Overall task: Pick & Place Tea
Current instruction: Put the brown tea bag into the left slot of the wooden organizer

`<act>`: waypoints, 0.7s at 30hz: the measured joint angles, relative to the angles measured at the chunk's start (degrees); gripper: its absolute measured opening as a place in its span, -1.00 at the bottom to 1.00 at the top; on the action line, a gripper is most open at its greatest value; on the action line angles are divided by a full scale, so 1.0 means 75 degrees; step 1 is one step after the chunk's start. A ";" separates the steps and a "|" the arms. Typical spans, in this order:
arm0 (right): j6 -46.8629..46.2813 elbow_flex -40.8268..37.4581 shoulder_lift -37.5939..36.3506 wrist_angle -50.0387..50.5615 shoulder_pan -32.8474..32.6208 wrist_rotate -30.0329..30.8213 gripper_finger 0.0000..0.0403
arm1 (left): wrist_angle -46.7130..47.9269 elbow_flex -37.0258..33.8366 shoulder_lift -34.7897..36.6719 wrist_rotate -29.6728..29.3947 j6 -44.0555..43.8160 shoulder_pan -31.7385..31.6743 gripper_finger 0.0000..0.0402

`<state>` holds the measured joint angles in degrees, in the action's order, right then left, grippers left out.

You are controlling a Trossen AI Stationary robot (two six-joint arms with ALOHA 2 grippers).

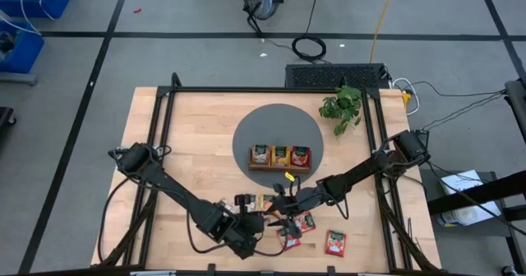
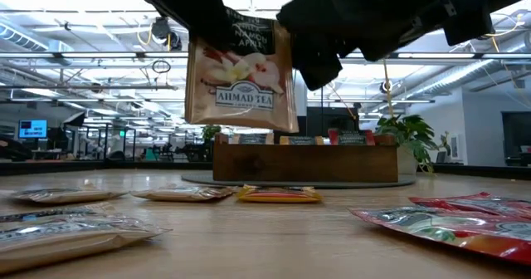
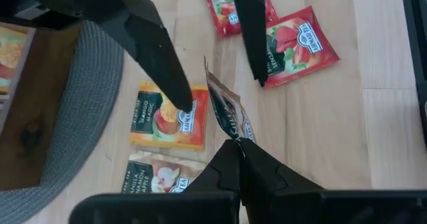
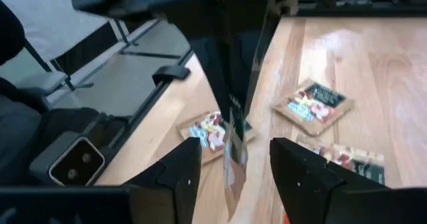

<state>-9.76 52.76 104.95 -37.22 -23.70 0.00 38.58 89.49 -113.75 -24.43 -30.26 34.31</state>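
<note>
Left hand (image 3: pixel 239 144) pinching raised sachet (image 2: pixel 241 75) | low view reads "AHMAD TEA" | right hand (image 4: pixel 233 164) spread around it

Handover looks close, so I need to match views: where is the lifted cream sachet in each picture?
High: cream sachet between both grippers, low centre.
Low: hanging top centre.
Left wrist: edge-on above left gripper.
Right wrist: edge-on between right gripper fingers.
Shared landmark: orange sachet.

A cream sachet (image 2: pixel 241 75) with a dark green top hangs above red sachets (image 2: pixel 448 217) and an orange-yellow one (image 2: pixel 278 195).
</note>
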 joint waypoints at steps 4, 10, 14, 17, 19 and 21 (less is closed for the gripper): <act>0.0085 0.0001 -0.0003 -0.0023 0.0000 -0.0007 -0.29 | -0.0101 0.0000 0.0000 0.0085 0.0027 -0.0090 -0.97; 0.0187 -0.0001 0.0000 0.0032 0.0000 -0.0007 -0.58 | -0.0310 0.0000 0.0000 0.0137 0.0199 -0.0128 -0.96; 0.0279 -0.0001 0.0000 0.0122 0.0005 -0.0006 -0.82 | -0.0305 0.0000 0.0000 0.0137 0.0220 -0.0128 -0.98; 0.0445 -0.0001 0.0000 0.0109 0.0017 -0.0004 -0.97 | -0.0308 0.0000 0.0000 0.0137 0.0219 -0.0128 -0.96; 0.0446 -0.0001 0.0000 0.0106 0.0017 -0.0004 -0.97 | -0.0308 0.0000 0.0000 0.0137 0.0219 -0.0128 -0.94; 0.0451 -0.0001 0.0000 0.0106 0.0017 -0.0007 -0.99 | -0.0317 0.0000 0.0003 0.0137 0.0215 -0.0128 -0.94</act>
<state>-6.38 52.75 104.95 -36.43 -23.57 -0.05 36.20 89.49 -113.73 -23.40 -28.65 33.34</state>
